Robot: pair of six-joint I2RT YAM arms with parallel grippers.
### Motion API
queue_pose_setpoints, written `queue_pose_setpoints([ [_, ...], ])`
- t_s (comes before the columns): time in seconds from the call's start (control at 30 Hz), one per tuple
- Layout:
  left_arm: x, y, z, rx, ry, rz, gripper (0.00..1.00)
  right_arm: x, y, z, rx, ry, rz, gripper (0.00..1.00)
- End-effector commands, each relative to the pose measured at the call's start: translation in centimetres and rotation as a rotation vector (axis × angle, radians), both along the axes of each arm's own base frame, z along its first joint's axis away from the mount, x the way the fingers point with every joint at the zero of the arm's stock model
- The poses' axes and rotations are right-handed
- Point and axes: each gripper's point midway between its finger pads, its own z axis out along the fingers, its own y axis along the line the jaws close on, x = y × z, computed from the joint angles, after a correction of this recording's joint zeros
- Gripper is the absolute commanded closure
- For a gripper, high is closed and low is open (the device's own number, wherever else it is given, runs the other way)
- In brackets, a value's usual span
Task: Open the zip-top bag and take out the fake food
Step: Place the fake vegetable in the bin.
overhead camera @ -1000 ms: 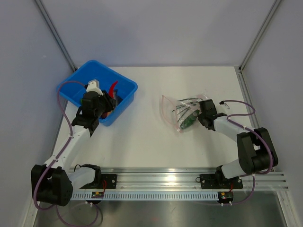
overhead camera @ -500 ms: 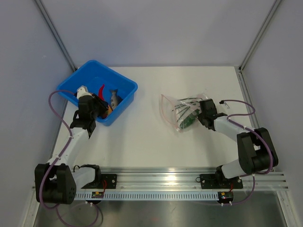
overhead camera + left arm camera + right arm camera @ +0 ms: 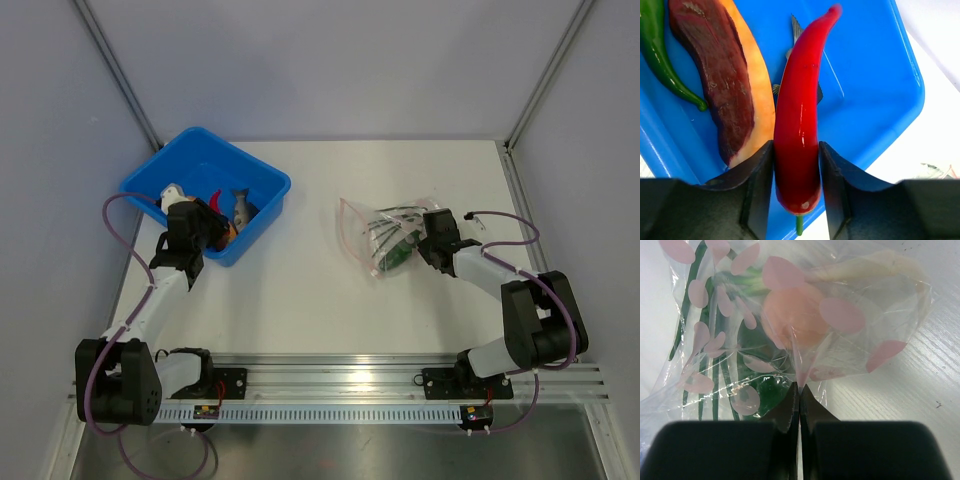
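Red chilli [image 3: 797, 125], one bag [image 3: 385, 235], one bin [image 3: 212, 160]

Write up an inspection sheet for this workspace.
Surface: white table.
Job's things: zip-top bag right of centre, green piece and orange piece inside; red chili over blue bin; bin holds green chili, orange-maroon slice, grey fish.
Clutter: nothing seen.
Grippers: left gripper opening around red chili; right gripper shut on bag film.
Cables: purple cable looped beside each arm.
Surroundings: grey walls, aluminium rail at near edge.
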Motion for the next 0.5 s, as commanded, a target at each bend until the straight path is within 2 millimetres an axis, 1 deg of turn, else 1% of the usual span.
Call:
queue_pose_setpoints([
  [0.0,1.0,0.7,1.2,0.006,-0.065,0.036,0.53,0.8,-0.2,1.6,0.003,-0.06,-0.001,1.0],
  [0.07,1.0,0.6,1.4,0.007,-0.072,0.029,0.48,0.8,-0.2,1.6,0.004,-0.062,-0.001,1.0],
  [0.1,1.0,0.5,1.7,0.006,-0.078,0.022,0.42,0.8,-0.2,1.6,0.006,-0.062,-0.002,1.0],
  [0.17,1.0,0.5,1.9,0.009,-0.073,0.019,0.34,0.8,-0.1,1.6,0.008,-0.06,0.002,1.0],
  [0.2,0.9,0.6,1.8,0.008,-0.071,0.027,0.27,0.9,-0.1,1.8,0.008,-0.065,0.001,1.0],
  [0.27,0.7,0.8,1.8,0.005,-0.075,0.038,0.23,0.8,-0.1,1.7,0.01,-0.064,0.0,1.0],
  [0.3,0.7,0.9,1.8,0.004,-0.075,0.047,0.18,0.8,-0.1,1.8,0.01,-0.065,0.001,1.0],
  [0.33,0.7,1.1,2.0,0.005,-0.081,0.06,0.16,0.8,-0.1,1.7,0.011,-0.065,0.002,1.0],
  [0.37,0.4,1.1,1.7,0.004,-0.065,0.065,0.14,0.9,-0.1,1.8,0.011,-0.066,0.002,1.0],
  [0.47,0.0,1.5,1.8,0.002,-0.052,0.092,0.07,0.9,0.0,1.9,0.014,-0.067,0.004,1.0],
])
